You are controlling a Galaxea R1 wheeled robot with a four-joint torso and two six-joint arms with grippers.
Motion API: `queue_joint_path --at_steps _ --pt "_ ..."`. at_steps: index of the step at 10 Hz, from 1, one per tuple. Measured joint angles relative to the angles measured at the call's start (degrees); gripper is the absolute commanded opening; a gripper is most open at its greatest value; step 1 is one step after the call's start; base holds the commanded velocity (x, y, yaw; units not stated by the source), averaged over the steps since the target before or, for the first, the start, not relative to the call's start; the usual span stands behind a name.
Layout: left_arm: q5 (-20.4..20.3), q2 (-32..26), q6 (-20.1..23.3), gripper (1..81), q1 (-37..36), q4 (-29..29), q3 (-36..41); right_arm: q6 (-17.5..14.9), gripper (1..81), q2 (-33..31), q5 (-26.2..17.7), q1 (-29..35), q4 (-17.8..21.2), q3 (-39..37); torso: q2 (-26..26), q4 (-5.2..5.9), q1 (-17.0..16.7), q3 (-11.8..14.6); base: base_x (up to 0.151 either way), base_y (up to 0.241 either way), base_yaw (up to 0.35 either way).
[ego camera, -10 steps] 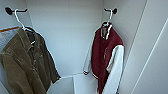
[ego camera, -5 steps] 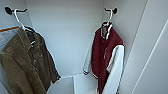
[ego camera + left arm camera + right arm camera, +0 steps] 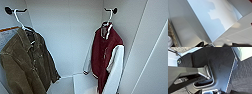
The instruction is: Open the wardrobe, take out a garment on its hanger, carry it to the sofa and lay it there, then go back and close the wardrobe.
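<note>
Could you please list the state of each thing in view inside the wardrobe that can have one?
wardrobe: open, its white interior exposed.
maroon varsity jacket: hanging on its hanger, front open, not yet taken out.
white hanger: hooked over the dark right-hand wall peg.
olive-green jacket: hanging on its own white hanger from the left-hand peg, untouched.
</note>
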Motion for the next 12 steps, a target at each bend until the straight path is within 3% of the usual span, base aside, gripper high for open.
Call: queue_joint_path --at_steps 3,5,12 --pt "6.42 -1.54 -3.11 81.1 -4.56 -0.05 3.74 0.00 81.1 0.00 0.06 0.05 0.01 -0.02 0.00 0.00 0.00 -0.04 0.000 0.000 0.000" --pt "6.00 -2.78 -5.07 81.1 -11.42 -0.11 7.61 0.00 81.1 0.00 0.09 0.02 0.00 -0.02 0.00 0.00 0.00 -0.04 0.000 0.000 0.000" --pt "13.80 -1.69 -16.62 81.1 -28.84 -0.16 7.08 0.02 81.1 -0.07 0.13 0.05 0.00 -0.02 0.02 0.00 0.09 -0.06 0.000 0.000 0.000"
